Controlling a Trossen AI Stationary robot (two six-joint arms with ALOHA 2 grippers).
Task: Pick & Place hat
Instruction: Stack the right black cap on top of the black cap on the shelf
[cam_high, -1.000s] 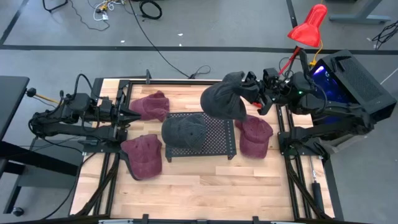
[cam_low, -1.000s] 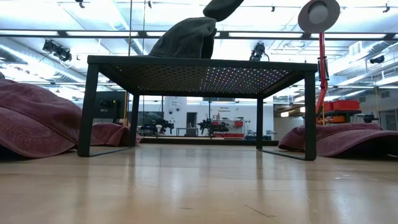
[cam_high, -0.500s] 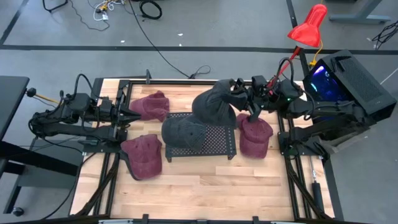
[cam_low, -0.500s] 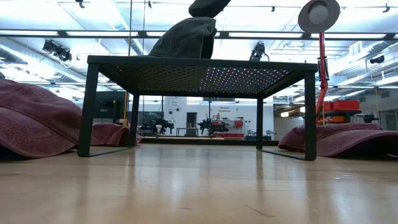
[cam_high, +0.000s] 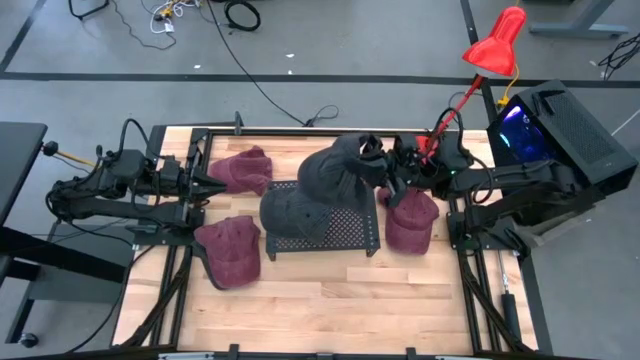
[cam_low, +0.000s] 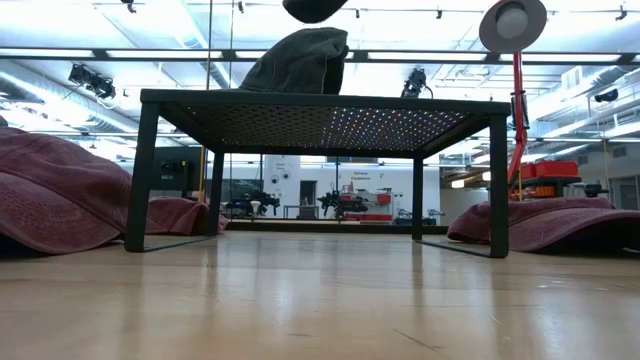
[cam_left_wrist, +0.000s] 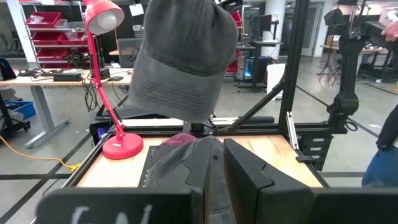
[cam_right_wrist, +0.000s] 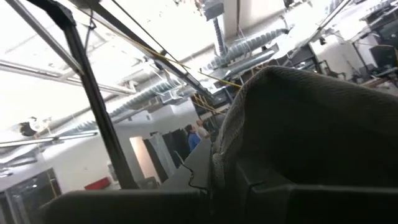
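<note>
Right gripper (cam_high: 385, 168): upper centre-right of the high view, above the back right part of the rack, pinching the grey hat by its fabric.
Grey hat (cam_high: 335, 172): held in the air over the rack, hanging down from the right gripper; in the left wrist view it fills the upper centre (cam_left_wrist: 183, 56).
Second grey hat (cam_high: 295, 210): lying on the left half of the black mesh rack (cam_high: 355, 222), at the middle of the high view; in the low view it sits on top of the rack (cam_low: 300, 62).
Maroon hats: three on the tabletop (cam_high: 330, 290) — one upper left of the rack (cam_high: 242, 170), one lower left (cam_high: 230, 250), one at the rack's right (cam_high: 410, 218).
Left gripper (cam_high: 212, 186): at the left edge of the tabletop, near the upper-left maroon hat, fingers slightly apart, holding nothing.
Red lamp (cam_high: 495, 45): upper right of the high view, standing on the back right of the tabletop.
</note>
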